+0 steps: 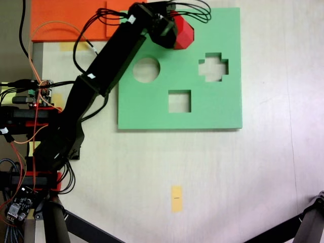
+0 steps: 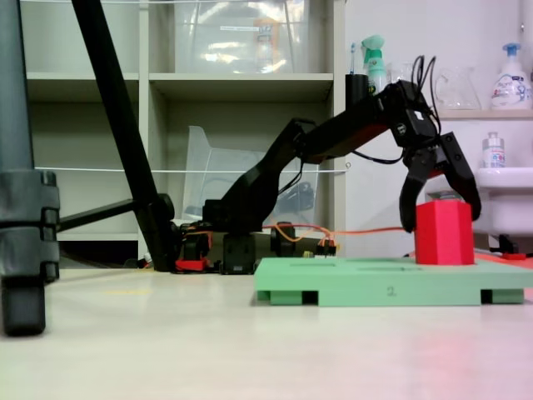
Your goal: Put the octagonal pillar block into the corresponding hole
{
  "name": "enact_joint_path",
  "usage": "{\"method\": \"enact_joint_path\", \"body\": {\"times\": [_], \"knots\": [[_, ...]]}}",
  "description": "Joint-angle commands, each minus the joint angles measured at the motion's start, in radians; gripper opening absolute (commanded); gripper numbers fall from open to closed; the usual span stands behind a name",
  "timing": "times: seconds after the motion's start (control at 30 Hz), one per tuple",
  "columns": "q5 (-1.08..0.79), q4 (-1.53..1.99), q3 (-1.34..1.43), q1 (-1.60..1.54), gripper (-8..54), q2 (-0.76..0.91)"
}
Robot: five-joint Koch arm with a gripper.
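Observation:
The red octagonal pillar block point(image 1: 185, 34) point(image 2: 444, 237) stands upright at the far top edge of the green foam board point(image 1: 212, 109) point(image 2: 375, 287), its base at the level of the board's top surface. My gripper point(image 1: 172, 31) point(image 2: 440, 221) straddles the block from above. Its jaws are partly closed, and one fingertip point(image 2: 408, 218) lies against each side of the block. The corresponding hole is hidden beneath the block and the gripper. On the board a round cutout point(image 1: 146, 70), a cross-shaped cutout point(image 1: 213, 67) and a square cutout point(image 1: 179, 100) lie open.
An orange foam sheet point(image 1: 66, 20) lies at the top left behind the arm. The arm's base and wiring point(image 1: 30, 106) sit at the left edge. A yellow tape mark point(image 1: 176, 197) is on the table in front. Tripod legs point(image 2: 25, 217) stand close by.

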Motion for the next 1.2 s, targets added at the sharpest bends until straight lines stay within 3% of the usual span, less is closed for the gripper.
{"method": "enact_joint_path", "body": {"times": [0.0, 0.37, 0.43, 0.53, 0.63, 0.8, 0.93, 1.07, 1.17], "knots": [[0.006, 0.021, -0.011, 0.02, 32.0, 0.009], [0.006, -0.028, -0.011, 0.069, 33.7, -0.061], [0.011, -0.028, -0.012, 0.063, 38.6, -0.069], [0.038, -0.028, -0.012, 0.049, 51.4, -0.069], [0.035, -0.014, -0.012, 0.044, 52.1, -0.046], [-0.055, 0.017, -0.012, 0.026, 52.0, 0.109], [-0.333, 0.063, -0.012, 0.037, 51.9, 0.305], [-0.365, 0.101, -0.012, 0.086, 51.9, 0.422], [-0.545, 0.147, -0.011, 0.179, 51.9, 0.482]]}}
